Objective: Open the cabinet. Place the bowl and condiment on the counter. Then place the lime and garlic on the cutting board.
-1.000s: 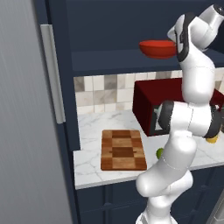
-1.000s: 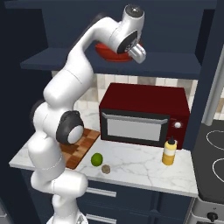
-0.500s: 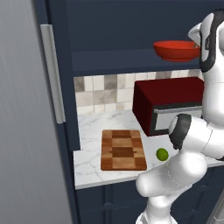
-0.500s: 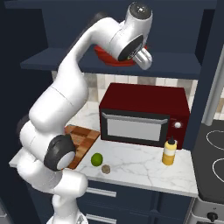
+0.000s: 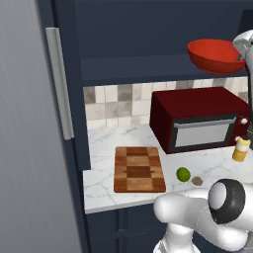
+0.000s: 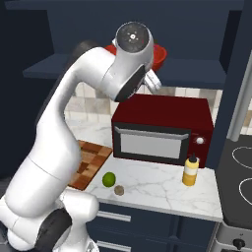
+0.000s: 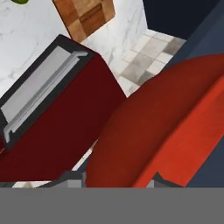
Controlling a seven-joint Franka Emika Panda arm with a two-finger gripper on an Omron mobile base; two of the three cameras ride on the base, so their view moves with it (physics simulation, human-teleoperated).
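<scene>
The red bowl (image 5: 215, 54) hangs at the level of the open cabinet's shelf (image 5: 143, 69), above the microwave. My gripper (image 7: 113, 177) is shut on the bowl's rim (image 7: 175, 127), which passes between the fingertips in the hand view. From the right base view the bowl (image 6: 158, 54) is partly hidden behind my arm. The yellow condiment (image 5: 241, 149) bottle stands on the counter (image 5: 104, 148) at the microwave's right corner. The lime (image 5: 183, 174) and the garlic (image 5: 197, 181) lie side by side on the marble, just right of the cutting board (image 5: 139, 169).
The dark red microwave (image 5: 197, 118) sits on the counter right below the bowl. The cabinet door (image 5: 29, 123), with its silver handle (image 5: 59, 84), stands swung open at the left. A stove (image 6: 241, 182) borders the counter on the right.
The bowl has moved to the right in the left base view, out from the shelf. My arm's elbow has dropped lower. The things on the counter have not moved.
</scene>
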